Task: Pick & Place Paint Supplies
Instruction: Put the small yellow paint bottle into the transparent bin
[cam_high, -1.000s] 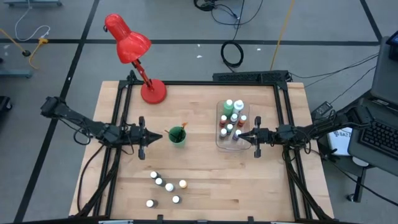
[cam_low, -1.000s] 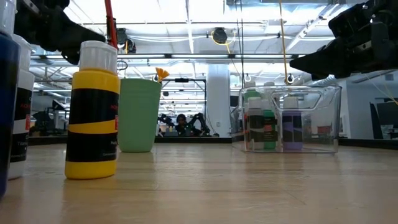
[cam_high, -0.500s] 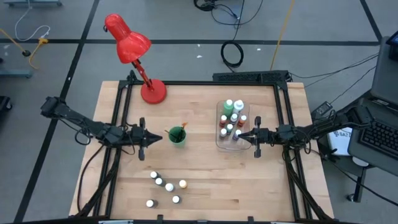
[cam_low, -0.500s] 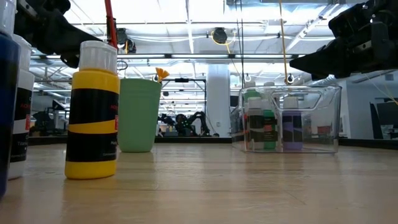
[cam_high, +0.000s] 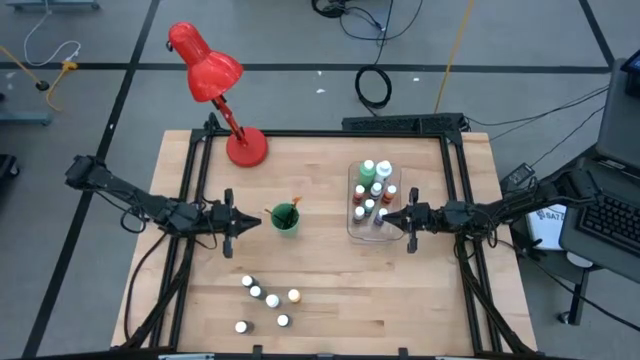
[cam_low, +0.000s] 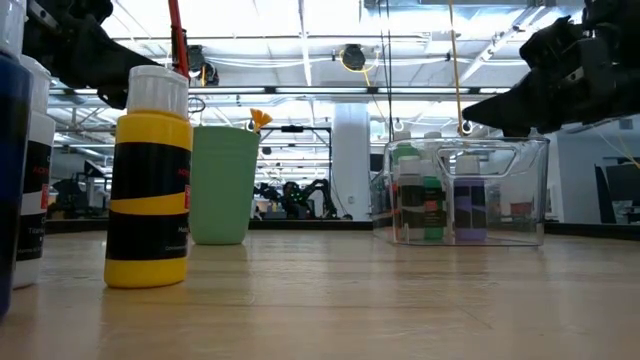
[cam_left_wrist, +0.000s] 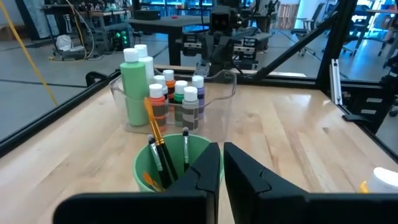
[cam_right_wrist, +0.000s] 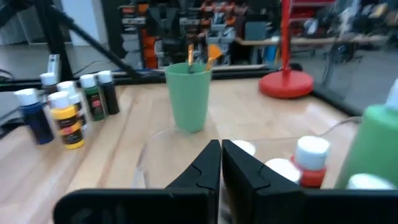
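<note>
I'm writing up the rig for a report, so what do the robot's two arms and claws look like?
Both arms are dark, nearly black, thin and jointed, with black cables running along them. The left claw and right claw each end in two flat, dark, matte fingers that taper to a wedge; the wrist views show these fingers plain, with no visible markings. A short crossbar sits behind each claw.

Left pincer (cam_high: 238, 221) closed, arm raised, pointing inward. Right pincer (cam_high: 388, 216) closed, facing it.
</note>
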